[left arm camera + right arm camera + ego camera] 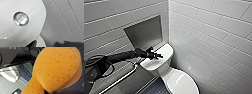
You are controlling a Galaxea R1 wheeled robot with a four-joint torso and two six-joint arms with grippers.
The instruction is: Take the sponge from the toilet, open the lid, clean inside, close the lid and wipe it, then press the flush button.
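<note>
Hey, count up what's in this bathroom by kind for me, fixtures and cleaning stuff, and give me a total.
toilet: 1
flush button: 1
sponge: 1
grab rail: 1
wall niche: 1
Total: 5

White-tiled walls (pixel 209 32) meet at a corner, with a grey recessed niche (pixel 145 32), a metal rail (pixel 121 78) and dark floor (pixel 156 88).
</note>
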